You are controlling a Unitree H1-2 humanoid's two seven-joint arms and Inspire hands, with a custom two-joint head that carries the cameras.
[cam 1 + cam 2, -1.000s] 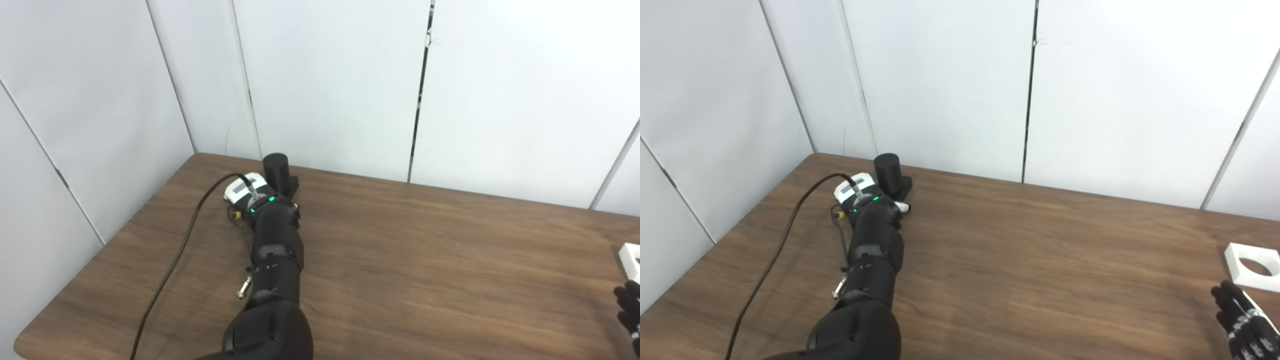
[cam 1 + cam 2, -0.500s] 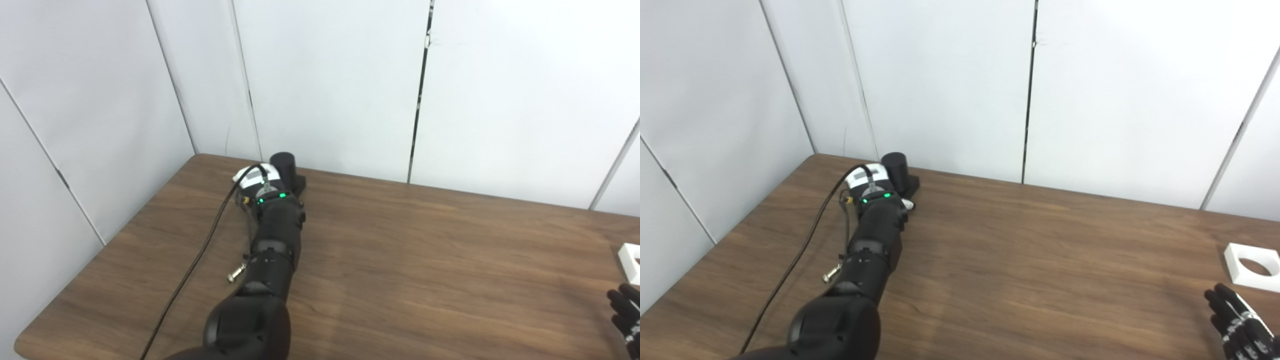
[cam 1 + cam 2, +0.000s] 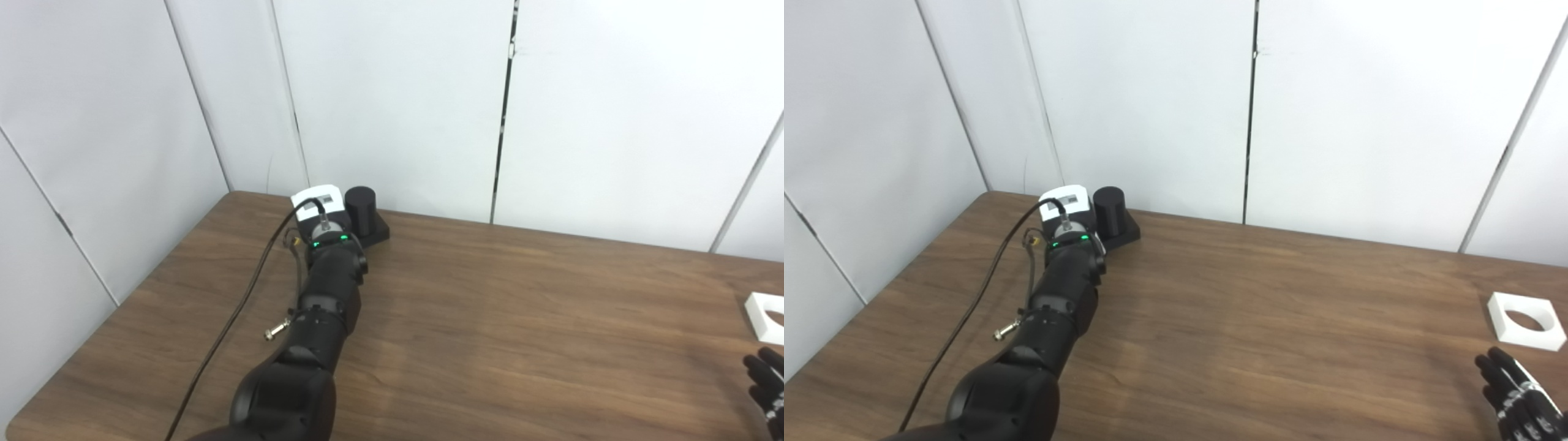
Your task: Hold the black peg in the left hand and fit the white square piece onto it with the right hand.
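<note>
The black peg stands upright on its black square base at the table's far left corner. My left hand, white-backed, lies right against the peg's left side; my forearm hides its fingers, so I cannot tell whether they grip the peg. The white square piece with a round hole lies flat at the table's right edge, also in the left eye view. My right hand hovers low just in front of it, fingers stretched out and holding nothing.
A black cable runs from my left wrist down over the table's left side. White wall panels close in the table at the back and left. A small metal plug hangs beside the forearm.
The camera has shifted slightly. My left hand has reached farther back, from in front of the peg to its left side, and the peg with its base has slid a little right. The right hand barely moved.
</note>
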